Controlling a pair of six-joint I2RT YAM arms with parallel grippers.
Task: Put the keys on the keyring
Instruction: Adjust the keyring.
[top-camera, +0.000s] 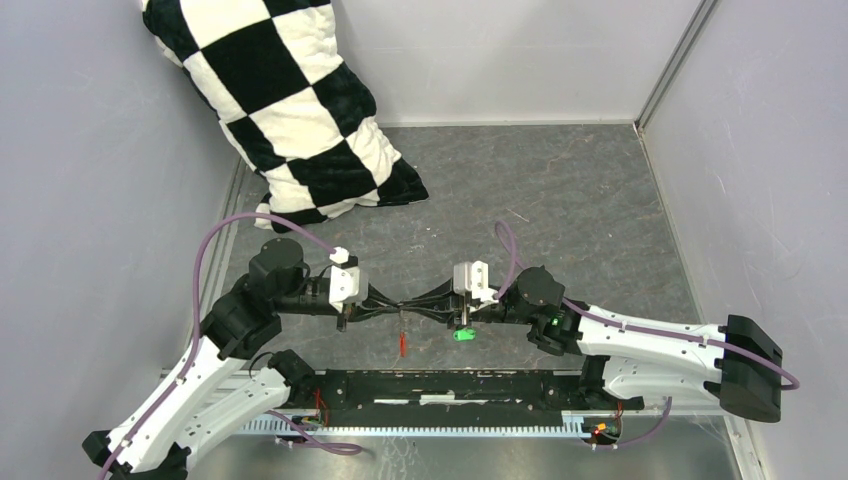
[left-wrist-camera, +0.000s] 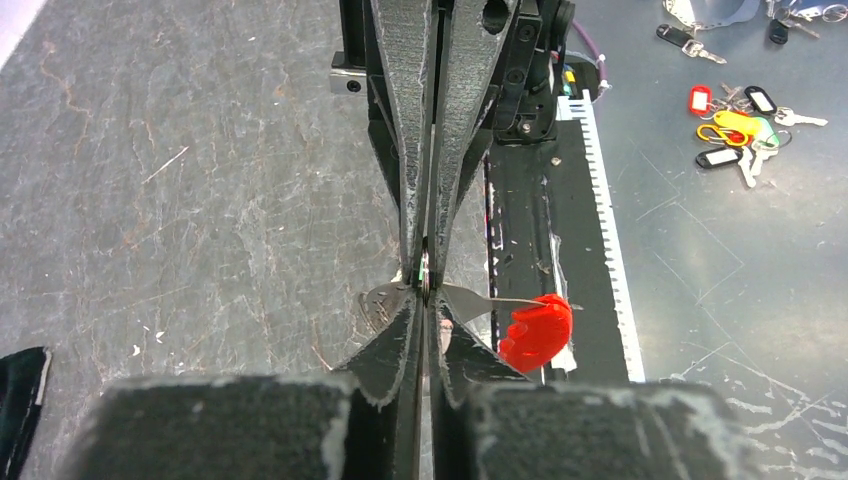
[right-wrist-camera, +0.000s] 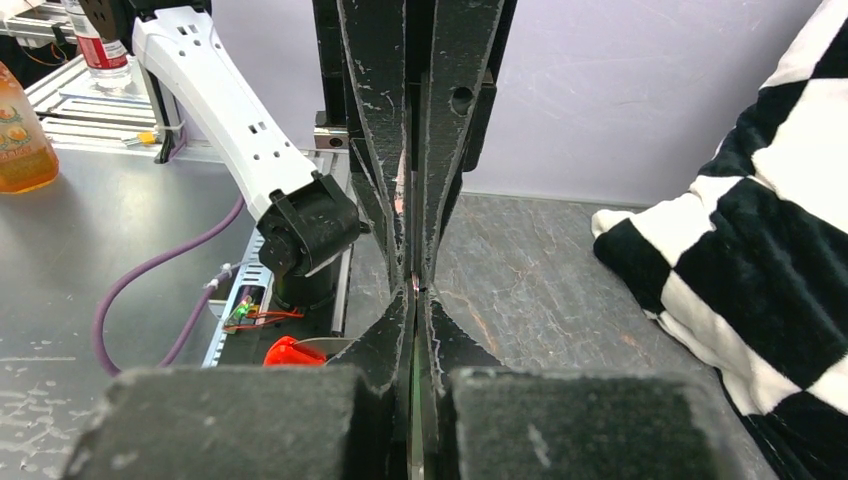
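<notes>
Tip to tip: the left claw (left-wrist-camera: 425, 298) clamped on the keyring (left-wrist-camera: 537, 332), the right claw (right-wrist-camera: 414, 295) shut, green-headed key (top-camera: 462, 334) just beside it

We count two black two-finger grippers, the left gripper (left-wrist-camera: 425, 305) and the right gripper (right-wrist-camera: 416, 300), one bright red flat tag on a thin silvery ring (left-wrist-camera: 537, 332), one small green-headed metal key (top-camera: 462, 334), one black-and-white checked cushion (top-camera: 290, 100), one orange bottle (right-wrist-camera: 20, 130) and one heap of coloured-tagged spare keys (left-wrist-camera: 735, 125), its number indistinct.
</notes>
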